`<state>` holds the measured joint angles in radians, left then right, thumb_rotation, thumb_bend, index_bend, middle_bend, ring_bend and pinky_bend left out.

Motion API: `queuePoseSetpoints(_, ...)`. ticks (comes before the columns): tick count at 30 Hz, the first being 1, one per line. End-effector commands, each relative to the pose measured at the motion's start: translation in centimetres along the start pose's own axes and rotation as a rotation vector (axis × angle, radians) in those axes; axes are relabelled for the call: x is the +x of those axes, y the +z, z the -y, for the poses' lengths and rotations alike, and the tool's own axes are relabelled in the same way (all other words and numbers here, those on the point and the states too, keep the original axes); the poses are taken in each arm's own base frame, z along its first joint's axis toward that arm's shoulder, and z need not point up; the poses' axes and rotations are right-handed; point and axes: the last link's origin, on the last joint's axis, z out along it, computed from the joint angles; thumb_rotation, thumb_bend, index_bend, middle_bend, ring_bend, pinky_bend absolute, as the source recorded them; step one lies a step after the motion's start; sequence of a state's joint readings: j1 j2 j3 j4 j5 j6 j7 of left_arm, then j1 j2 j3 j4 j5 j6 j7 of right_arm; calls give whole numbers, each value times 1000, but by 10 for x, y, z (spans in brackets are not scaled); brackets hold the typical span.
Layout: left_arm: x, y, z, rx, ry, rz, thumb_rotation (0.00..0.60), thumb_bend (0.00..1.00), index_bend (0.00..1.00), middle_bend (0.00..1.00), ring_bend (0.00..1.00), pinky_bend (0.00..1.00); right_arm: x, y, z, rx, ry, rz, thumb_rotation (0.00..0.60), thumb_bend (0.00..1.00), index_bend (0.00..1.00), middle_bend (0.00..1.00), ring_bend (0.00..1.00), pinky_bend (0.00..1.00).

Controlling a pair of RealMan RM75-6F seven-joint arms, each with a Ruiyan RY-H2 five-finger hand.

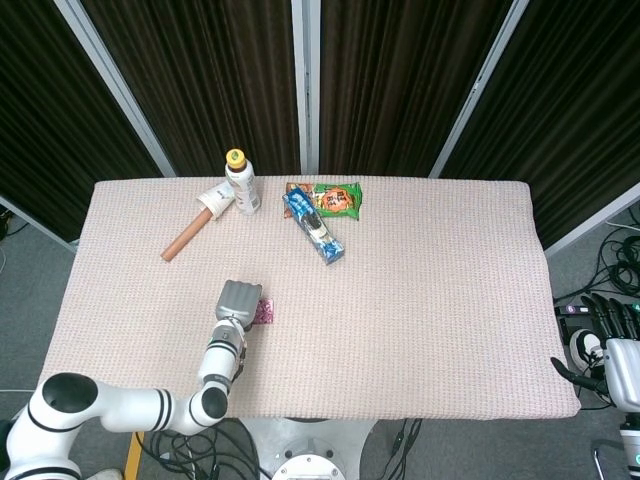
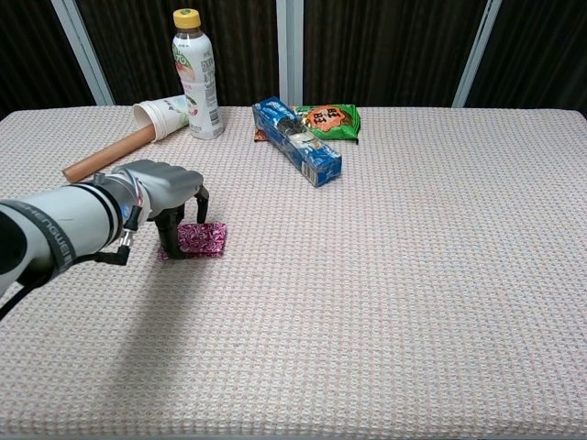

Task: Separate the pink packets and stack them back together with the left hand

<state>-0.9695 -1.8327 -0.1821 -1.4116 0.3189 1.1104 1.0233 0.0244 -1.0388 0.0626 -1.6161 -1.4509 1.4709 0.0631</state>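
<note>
Reaching over pink packets [image 2: 201, 238] with curled left hand [image 2: 163, 188], right hand [image 1: 612, 330] off-table, grip unclear, labels unreadable

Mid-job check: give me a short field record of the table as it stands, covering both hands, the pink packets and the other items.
left hand: arched over the pink packets, fingers down at their left edge
pink packets: flat on the table, near its left front; whether stacked or apart cannot be told
right hand: off the table's right edge, away from the work, holding nothing
bottle: upright at the back left
cup: on its side beside the bottle
tube: lying at the cup's mouth
blue pack: back centre
green pack: behind the blue pack
</note>
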Motion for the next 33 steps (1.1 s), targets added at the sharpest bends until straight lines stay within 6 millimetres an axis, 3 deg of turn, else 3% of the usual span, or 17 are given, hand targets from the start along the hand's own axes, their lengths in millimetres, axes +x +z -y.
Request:
queuePoseSetpoints(1, 0, 0, 0, 0, 0, 1, 600, 257, 401, 893, 871, 905, 0, 0, 0, -1, 0, 0, 440, 89, 94, 57, 0, 0)
queuePoseSetpoints(13, 0, -3, 0, -16, -1, 23, 600, 257, 382, 893, 871, 905, 1, 0, 0, 0, 0, -3, 442, 88, 93, 57, 0, 0)
queuePoseSetpoints(18, 14, -7, 11, -12, -44, -48, 600, 257, 371, 893, 871, 905, 1, 0, 1, 1, -1, -5, 443, 87, 93, 57, 0, 0)
queuePoseSetpoints(22, 32, -8, 40, 16, -121, -119, 600, 256, 354, 874, 847, 894, 3, 0, 1, 0, -4, -8, 442, 88, 93, 57, 0, 0)
queuePoseSetpoints(25, 45, -12, 77, 41, -192, -209, 600, 257, 353, 823, 768, 850, 4, 0, 0, 0, -5, -10, 440, 88, 93, 57, 0, 0)
queuePoseSetpoints(31, 49, -32, 153, 111, -241, -406, 600, 258, 353, 665, 549, 638, 6, 1, 1, 6, -10, -12, 443, 89, 94, 56, 0, 0)
queuePoseSetpoints(33, 45, -42, 176, 113, -247, -465, 600, 259, 352, 568, 437, 545, 6, 2, 2, 16, -7, -9, 443, 90, 94, 56, 0, 0)
